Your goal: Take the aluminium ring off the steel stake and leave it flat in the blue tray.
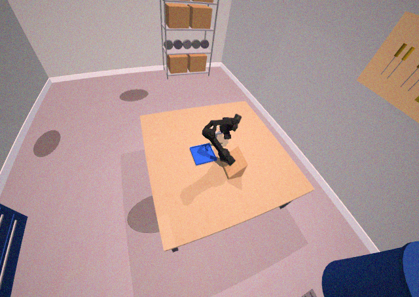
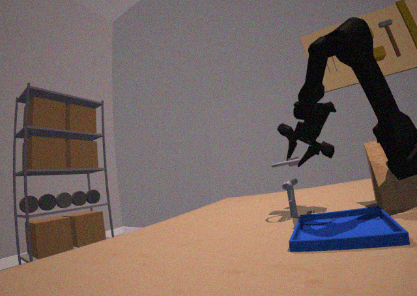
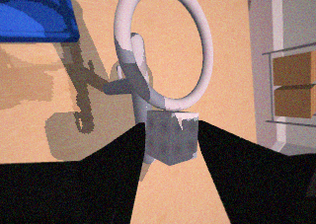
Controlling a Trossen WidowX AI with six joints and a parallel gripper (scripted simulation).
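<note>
Pincer (image 2: 293,163) (image 3: 170,127) grips the ring's tab (image 3: 172,137). Ring (image 2: 284,162) (image 3: 209,51) hangs above the stake (image 2: 292,200) (image 3: 139,103), left of the blue tray (image 1: 203,154) (image 2: 350,244) (image 3: 37,34).

Grey walls (image 1: 304,50) (image 2: 202,67), pinkish flr (image 1: 84,118), metal shelf rack (image 1: 189,29) (image 2: 103,171) w/ brown boxes (image 1: 177,16) (image 2: 47,152), tool bd (image 1: 382,74) (image 2: 340,80) on wall.
</note>
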